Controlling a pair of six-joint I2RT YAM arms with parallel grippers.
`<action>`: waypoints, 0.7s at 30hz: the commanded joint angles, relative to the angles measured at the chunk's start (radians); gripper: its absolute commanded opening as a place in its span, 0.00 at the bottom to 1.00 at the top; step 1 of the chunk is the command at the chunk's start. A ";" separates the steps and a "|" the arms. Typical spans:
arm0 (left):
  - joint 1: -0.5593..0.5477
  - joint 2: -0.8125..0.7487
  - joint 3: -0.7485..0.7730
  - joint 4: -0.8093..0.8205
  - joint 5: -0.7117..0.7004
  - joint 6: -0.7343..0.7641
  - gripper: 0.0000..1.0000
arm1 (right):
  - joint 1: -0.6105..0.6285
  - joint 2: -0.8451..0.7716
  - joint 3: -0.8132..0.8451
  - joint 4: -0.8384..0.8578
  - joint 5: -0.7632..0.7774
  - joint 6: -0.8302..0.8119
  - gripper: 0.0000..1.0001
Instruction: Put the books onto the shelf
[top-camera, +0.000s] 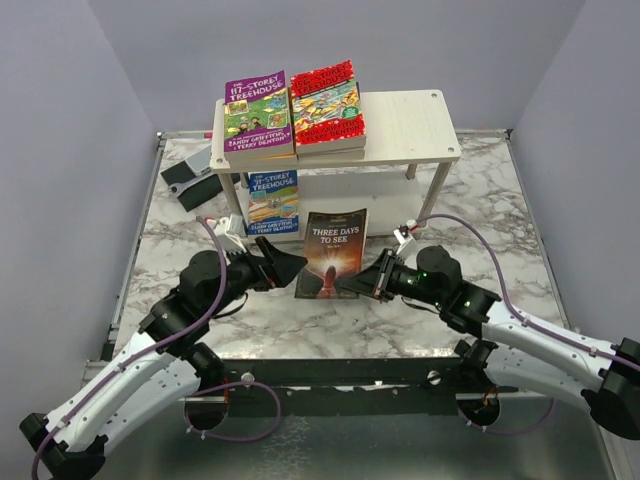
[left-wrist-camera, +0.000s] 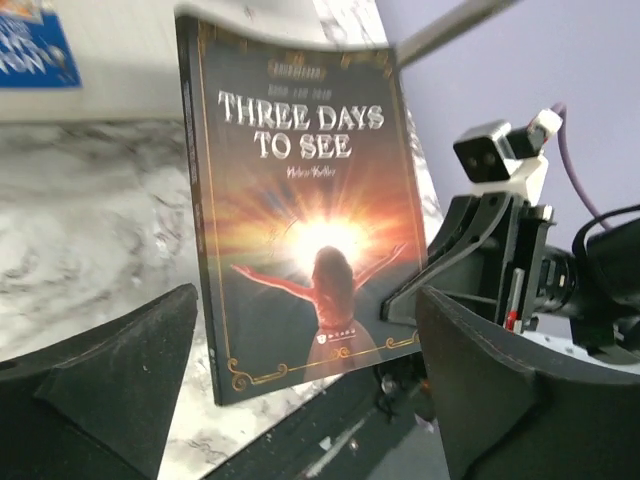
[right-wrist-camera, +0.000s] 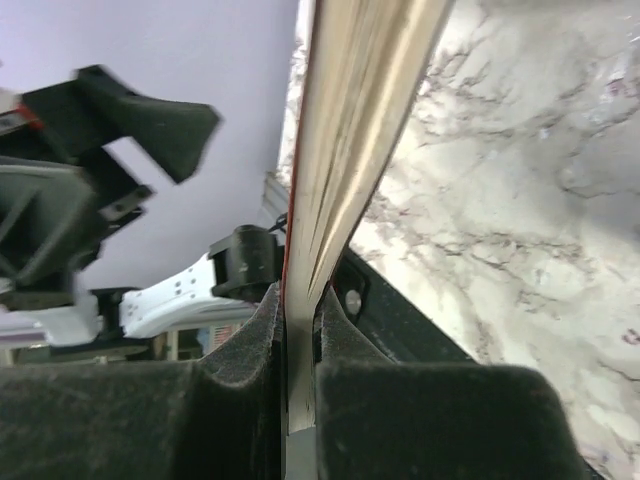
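Marble table, thin dark paperback, orange sunburst cover, gold border.

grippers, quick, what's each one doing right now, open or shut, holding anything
left gripper: open, holding nothing
right gripper: shut on the dark book, pinching its edge

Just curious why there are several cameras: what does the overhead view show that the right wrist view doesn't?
Only overhead: the shelf, a purple book and a red book on top, a blue book below, the title on the dark book. Only right wrist: that book's page edge pinched in the right gripper. Both: the dark book, marble table, open left gripper.
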 joint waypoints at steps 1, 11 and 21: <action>0.000 0.017 0.155 -0.239 -0.189 0.210 0.98 | -0.006 0.046 0.098 -0.065 0.090 -0.078 0.00; 0.000 0.010 0.322 -0.348 -0.344 0.435 0.99 | -0.117 0.266 0.298 -0.156 0.000 -0.227 0.01; 0.000 -0.053 0.250 -0.338 -0.380 0.466 0.99 | -0.214 0.462 0.435 -0.216 -0.084 -0.343 0.01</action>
